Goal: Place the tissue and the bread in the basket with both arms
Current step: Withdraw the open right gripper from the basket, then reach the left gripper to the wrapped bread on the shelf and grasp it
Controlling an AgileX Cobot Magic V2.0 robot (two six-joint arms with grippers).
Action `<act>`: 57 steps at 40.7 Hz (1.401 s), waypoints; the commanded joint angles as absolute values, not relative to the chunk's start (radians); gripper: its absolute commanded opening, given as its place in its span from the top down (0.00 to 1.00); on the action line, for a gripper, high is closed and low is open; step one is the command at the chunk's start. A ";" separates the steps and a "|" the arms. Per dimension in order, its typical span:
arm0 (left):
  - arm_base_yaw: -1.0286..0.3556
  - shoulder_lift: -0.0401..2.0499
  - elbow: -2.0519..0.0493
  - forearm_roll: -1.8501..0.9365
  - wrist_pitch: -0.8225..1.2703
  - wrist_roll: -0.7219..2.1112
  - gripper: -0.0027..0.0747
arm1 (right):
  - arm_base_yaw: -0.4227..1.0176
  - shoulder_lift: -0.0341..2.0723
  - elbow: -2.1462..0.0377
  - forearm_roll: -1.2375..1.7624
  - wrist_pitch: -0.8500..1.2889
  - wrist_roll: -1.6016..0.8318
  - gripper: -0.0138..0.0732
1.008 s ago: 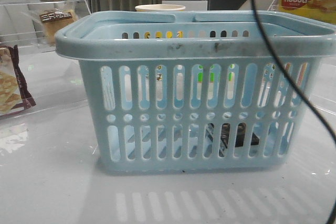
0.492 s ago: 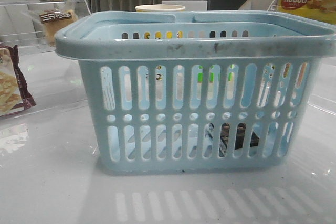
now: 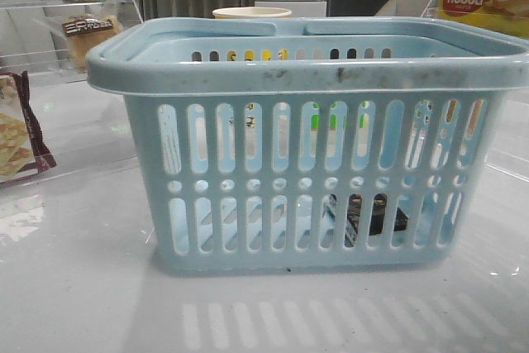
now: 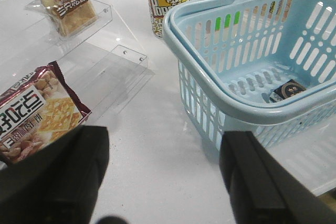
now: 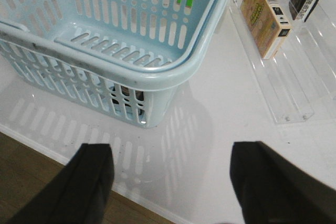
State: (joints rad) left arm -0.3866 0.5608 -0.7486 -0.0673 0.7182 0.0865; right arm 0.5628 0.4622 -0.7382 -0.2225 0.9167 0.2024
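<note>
We see the tissue (image 4: 287, 89) lying flat on the floor of the light-blue basket (image 3: 306, 80), toward its near right corner. The bread (image 4: 69, 8) sits on a clear stand (image 4: 100, 24) at far left on the worktop (image 3: 83, 287). Our left hand (image 4: 163, 174) and right hand (image 5: 173, 184) are both spread, holding nothing.

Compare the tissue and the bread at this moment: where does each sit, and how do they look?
The tissue lies on the floor of the basket; the bread sits outside, on a clear acrylic stand. The tissue is dark and flat; the bread is golden-brown and chunkier. Neither is gripped: the left gripper and right gripper are open.
</note>
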 commanded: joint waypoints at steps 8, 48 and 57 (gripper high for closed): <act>-0.394 0.581 -0.778 -0.108 0.611 0.087 0.31 | 0.562 0.469 -0.758 -0.251 0.860 0.202 0.18; -0.185 1.534 -1.376 -0.011 0.603 0.072 0.12 | 0.562 0.469 -0.758 -0.251 0.862 0.202 0.18; -0.111 1.719 -1.561 -0.073 0.540 0.072 0.12 | 0.562 0.469 -0.758 -0.251 0.862 0.202 0.18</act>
State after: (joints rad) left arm -0.1321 1.7105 -1.4695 -0.0390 0.6316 0.0831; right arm 0.5628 0.4622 -0.7321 -0.2225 0.9270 0.2024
